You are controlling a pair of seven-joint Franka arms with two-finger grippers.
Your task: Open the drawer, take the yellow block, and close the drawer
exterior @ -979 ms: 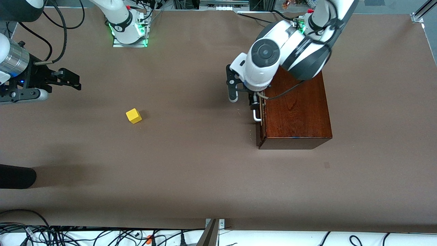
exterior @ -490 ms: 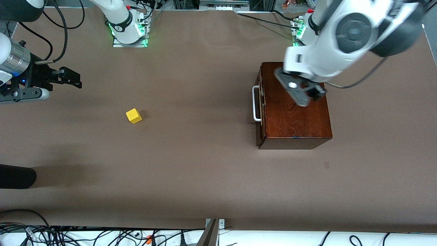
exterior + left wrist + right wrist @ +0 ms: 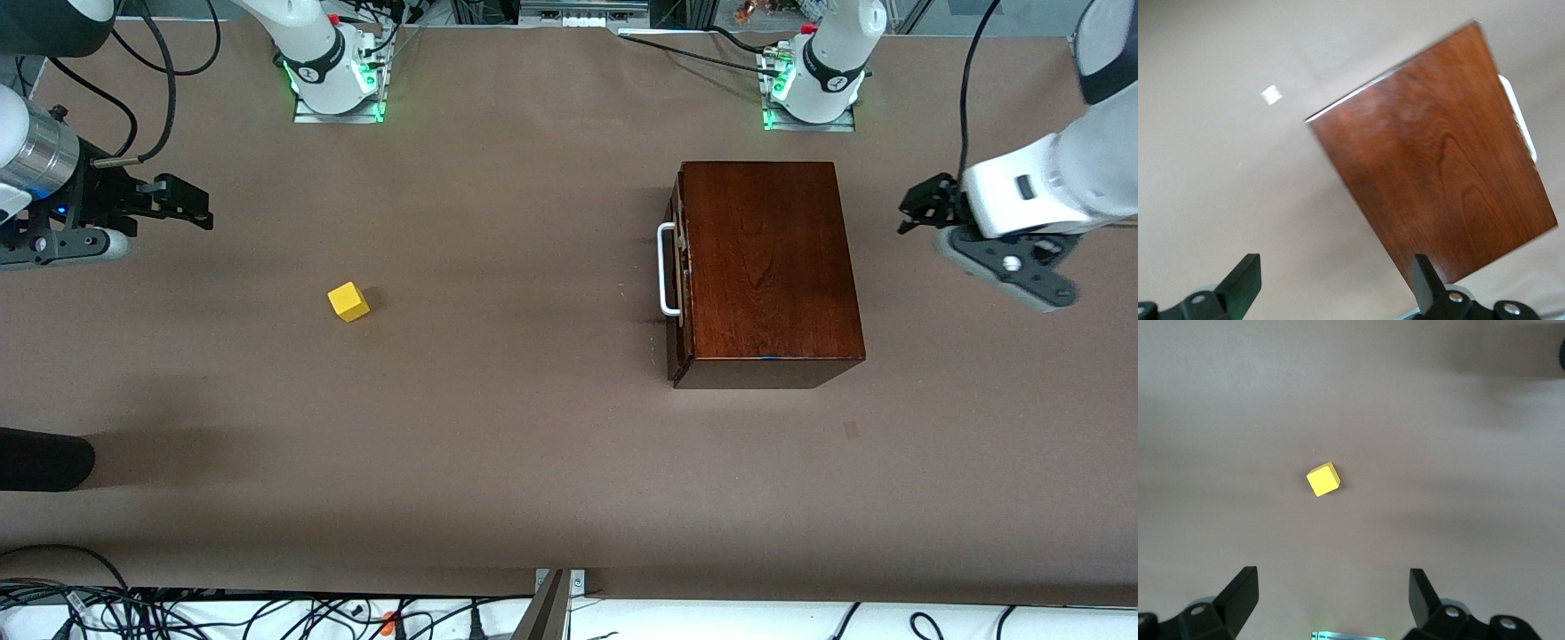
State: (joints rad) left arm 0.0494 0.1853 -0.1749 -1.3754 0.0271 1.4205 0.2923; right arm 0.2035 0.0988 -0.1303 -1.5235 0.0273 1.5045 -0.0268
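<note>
The dark reddish-brown wooden box (image 3: 769, 267) stands toward the left arm's end of the table. Its drawer (image 3: 679, 267) is shut, and the white bar handle (image 3: 665, 269) faces the right arm's end. The yellow block (image 3: 348, 301) lies on the bare table toward the right arm's end, outside the box. My left gripper (image 3: 925, 204) is open and empty, up over the table between the box and the left arm's end. Its wrist view shows the box top (image 3: 1438, 160) and handle (image 3: 1519, 117). My right gripper (image 3: 182, 203) is open and empty, waiting over the right arm's end. Its wrist view shows the block (image 3: 1323, 479).
The two arm bases (image 3: 333, 80) (image 3: 813, 84) stand along the table edge farthest from the front camera. A dark rounded object (image 3: 40, 458) juts in at the right arm's end. Cables (image 3: 178, 609) lie past the nearest edge. A small mark (image 3: 852, 430) is on the cloth.
My left gripper left the drawer handle, passed over the box top and swung out to the left arm's end. The drawer stayed shut. The right arm and the block have not moved.
</note>
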